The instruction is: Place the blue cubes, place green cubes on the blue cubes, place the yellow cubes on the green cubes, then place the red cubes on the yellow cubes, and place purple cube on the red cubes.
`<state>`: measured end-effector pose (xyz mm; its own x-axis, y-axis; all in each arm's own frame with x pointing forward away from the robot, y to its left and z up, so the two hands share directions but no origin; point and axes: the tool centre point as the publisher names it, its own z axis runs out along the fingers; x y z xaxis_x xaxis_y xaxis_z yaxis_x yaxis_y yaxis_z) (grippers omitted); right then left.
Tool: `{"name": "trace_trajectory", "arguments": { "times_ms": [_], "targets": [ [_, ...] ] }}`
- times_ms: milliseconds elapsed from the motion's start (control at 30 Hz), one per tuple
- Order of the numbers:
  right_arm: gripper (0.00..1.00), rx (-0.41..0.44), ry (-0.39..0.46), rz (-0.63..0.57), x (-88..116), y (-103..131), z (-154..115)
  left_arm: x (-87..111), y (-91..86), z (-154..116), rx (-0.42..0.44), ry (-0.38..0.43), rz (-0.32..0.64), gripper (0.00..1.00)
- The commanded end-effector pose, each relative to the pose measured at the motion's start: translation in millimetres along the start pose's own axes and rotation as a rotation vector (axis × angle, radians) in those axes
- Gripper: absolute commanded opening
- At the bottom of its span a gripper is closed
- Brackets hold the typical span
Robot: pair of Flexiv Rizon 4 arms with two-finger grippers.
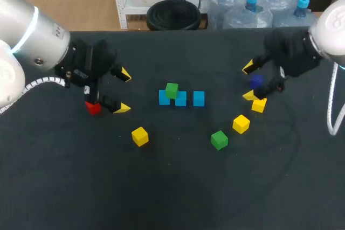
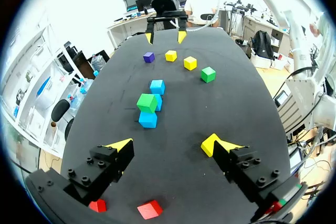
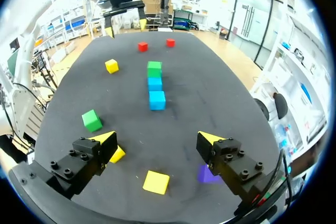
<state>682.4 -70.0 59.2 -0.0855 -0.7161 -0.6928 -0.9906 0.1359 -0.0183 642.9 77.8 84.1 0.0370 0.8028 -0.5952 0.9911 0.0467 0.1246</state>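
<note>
Three blue cubes (image 1: 180, 99) stand in a row at mid-table, with a green cube (image 1: 172, 90) resting on them toward the left end. A second green cube (image 1: 219, 139) lies loose nearer the front, close to a yellow cube (image 1: 241, 124). Other yellow cubes sit at front left (image 1: 139, 136) and by my right gripper (image 1: 259, 104). The purple cube (image 1: 256, 81) lies under my open right gripper (image 1: 249, 82). Left of the row, my left gripper (image 1: 123, 91) is open, with a red cube (image 1: 92, 107) beneath its arm. In the left wrist view two red cubes (image 2: 149, 209) lie under the open gripper (image 2: 164, 145).
The dark table (image 1: 178, 187) has bare room along its front and between the blue row and each gripper. In the right wrist view a yellow cube (image 3: 156, 182) and the purple cube (image 3: 206, 174) lie under the open gripper (image 3: 156, 140).
</note>
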Motion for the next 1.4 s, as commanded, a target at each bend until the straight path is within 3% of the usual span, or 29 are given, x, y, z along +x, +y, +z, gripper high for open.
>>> {"name": "trace_trajectory", "arguments": {
  "times_ms": [33, 333, 767, 1067, 1400],
  "targets": [
    [1.0, -0.056, -0.009, -0.034, 1.8, 11.8, 18.9, 1.1, 0.2, 0.0, 0.0, -0.004, 0.002, 1.0],
    [1.0, -0.302, 0.049, -0.222, 4.8, 70.1, 52.9, 1.1, 0.2, 0.0, 0.0, -0.004, 0.002, 1.0],
    [1.0, -0.442, 0.097, -0.367, 6.5, 103.1, 65.0, 1.1, 0.2, 0.0, 0.0, -0.004, 0.002, 1.0],
    [1.0, -0.464, 0.112, -0.404, 3.1, 124.3, 66.8, 1.1, 0.2, 0.0, 0.0, -0.004, 0.002, 1.0],
    [1.0, -0.438, 0.104, -0.383, 8.4, 126.9, 69.1, 1.1, 0.2, 0.0, 0.0, -0.004, 0.002, 1.0]
  ]
}}
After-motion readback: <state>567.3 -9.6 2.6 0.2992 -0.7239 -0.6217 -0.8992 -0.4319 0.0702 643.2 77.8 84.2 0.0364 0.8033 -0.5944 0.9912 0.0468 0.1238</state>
